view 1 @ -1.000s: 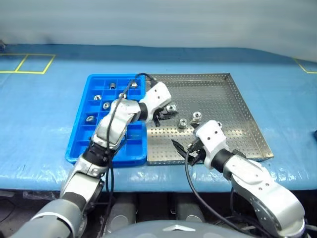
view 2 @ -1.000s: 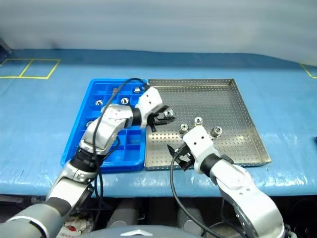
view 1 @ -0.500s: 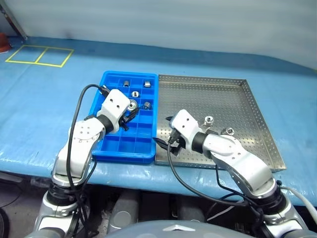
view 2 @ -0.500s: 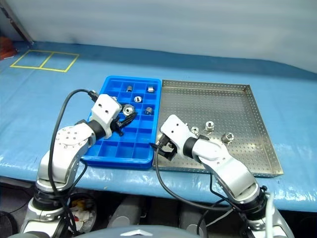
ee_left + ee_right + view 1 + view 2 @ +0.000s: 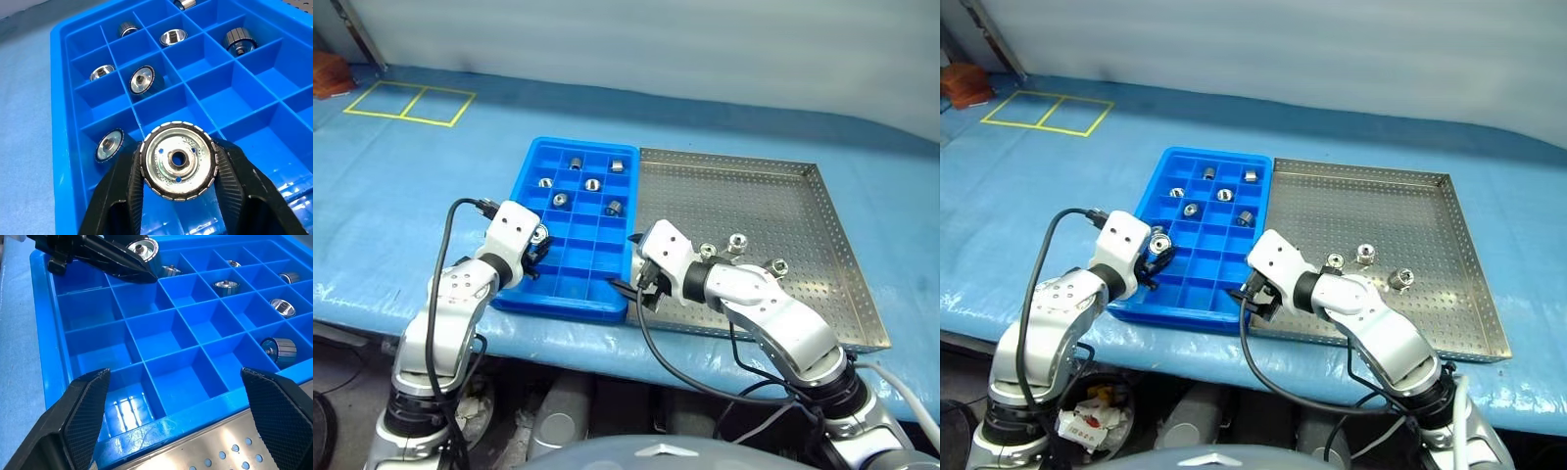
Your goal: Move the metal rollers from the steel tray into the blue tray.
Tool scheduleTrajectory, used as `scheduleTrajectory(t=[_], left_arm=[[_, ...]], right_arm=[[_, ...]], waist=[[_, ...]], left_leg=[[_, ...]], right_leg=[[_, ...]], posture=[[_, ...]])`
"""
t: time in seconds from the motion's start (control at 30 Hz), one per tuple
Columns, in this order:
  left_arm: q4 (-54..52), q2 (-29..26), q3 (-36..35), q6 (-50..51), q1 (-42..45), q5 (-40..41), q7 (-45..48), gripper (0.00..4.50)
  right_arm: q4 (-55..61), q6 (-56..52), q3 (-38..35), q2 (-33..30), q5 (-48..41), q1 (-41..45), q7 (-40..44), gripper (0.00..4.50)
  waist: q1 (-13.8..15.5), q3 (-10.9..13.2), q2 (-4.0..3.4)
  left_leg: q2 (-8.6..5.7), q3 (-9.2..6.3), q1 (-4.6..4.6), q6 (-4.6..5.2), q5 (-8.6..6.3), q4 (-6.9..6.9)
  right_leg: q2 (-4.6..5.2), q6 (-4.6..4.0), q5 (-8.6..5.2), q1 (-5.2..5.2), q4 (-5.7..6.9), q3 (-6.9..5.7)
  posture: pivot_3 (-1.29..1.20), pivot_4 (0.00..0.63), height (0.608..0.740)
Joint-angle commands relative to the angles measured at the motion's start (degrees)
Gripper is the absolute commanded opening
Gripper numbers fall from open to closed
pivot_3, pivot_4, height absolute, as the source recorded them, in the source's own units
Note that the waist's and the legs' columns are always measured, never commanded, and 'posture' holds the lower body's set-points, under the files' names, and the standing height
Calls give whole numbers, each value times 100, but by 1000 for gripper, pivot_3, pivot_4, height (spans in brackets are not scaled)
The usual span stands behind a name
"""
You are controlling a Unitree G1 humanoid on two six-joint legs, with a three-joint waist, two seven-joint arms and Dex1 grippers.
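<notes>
1. The step in hand is a delivery: the left gripper (image 5: 177,172) has its two black fingers (image 5: 234,171) clenched on one of the metal rollers (image 5: 177,161), gripping it by its ribbed rim with the holed face toward the wrist camera.
2. In the right eye view that roller hangs at the left edge of the blue tray (image 5: 1197,292), left of centre in the frame, above the near-left compartments.
3. Several rollers already lie one to a cell in the tray's far and left cells; in the left wrist view one rests in the cell just beside the held one, at lower left.
4. Three more rollers (image 5: 1364,255) stand on the steel tray (image 5: 1410,211), right of centre, so the task looks partly done.
5. The right gripper (image 5: 176,401) has its fingers spread wide and grasps nothing; it points at the blue tray's near edge, at the seam where the two trays meet.
6. The next move likely calls for lowering the roller into an empty cell and letting go; which cell lies directly beneath it is hard to tell from these angles.
7. The right gripper then seems best placed to turn back to the steel tray on the table (image 5: 421,186).
</notes>
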State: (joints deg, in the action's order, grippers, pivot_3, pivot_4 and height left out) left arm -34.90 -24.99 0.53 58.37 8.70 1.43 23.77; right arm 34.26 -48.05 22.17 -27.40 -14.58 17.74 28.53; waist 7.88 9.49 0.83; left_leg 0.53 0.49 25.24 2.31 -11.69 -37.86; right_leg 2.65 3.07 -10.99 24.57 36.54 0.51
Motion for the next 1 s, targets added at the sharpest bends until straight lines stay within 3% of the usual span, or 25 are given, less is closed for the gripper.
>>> scheduleTrajectory(t=[0.03,0.27,0.53,0.73,1.0], left_arm=[[-108,13,-31,2,45,170,-12,1700],[58,-33,81,31,34,327,10,1700],[135,-102,63,65,230,463,-17,4411],[164,50,-82,-380,820,1069,438,4468],[1415,60,626,-678,2205,1433,1199,4468]], right_arm=[[144,78,-77,42,36,9,-13,4500],[241,17,-162,67,60,-110,-97,4500],[441,-71,-311,18,48,-274,-211,4500],[807,-286,-589,-41,43,-558,-402,4500],[1599,-761,-1197,-33,47,-1270,-849,4500]], waist=[[7,0,0],[-4,0,0],[-31,0,0],[-32,0,0],[-151,-1,0]], left_leg=[[0,0,2,0,0,1],[1,0,6,-2,-1,13],[1,-2,12,-1,-1,23],[1,-10,18,-2,-1,22],[-6,-16,25,0,0,20]], right_leg=[[0,0,0,1,-2,-1],[2,-1,1,3,-16,-3],[0,-2,1,4,-34,-7],[2,-2,2,2,-43,-17],[0,-2,3,-3,-49,-23]], posture=[[301,150,740],[275,150,740],[249,150,740],[213,150,740],[116,150,740]])
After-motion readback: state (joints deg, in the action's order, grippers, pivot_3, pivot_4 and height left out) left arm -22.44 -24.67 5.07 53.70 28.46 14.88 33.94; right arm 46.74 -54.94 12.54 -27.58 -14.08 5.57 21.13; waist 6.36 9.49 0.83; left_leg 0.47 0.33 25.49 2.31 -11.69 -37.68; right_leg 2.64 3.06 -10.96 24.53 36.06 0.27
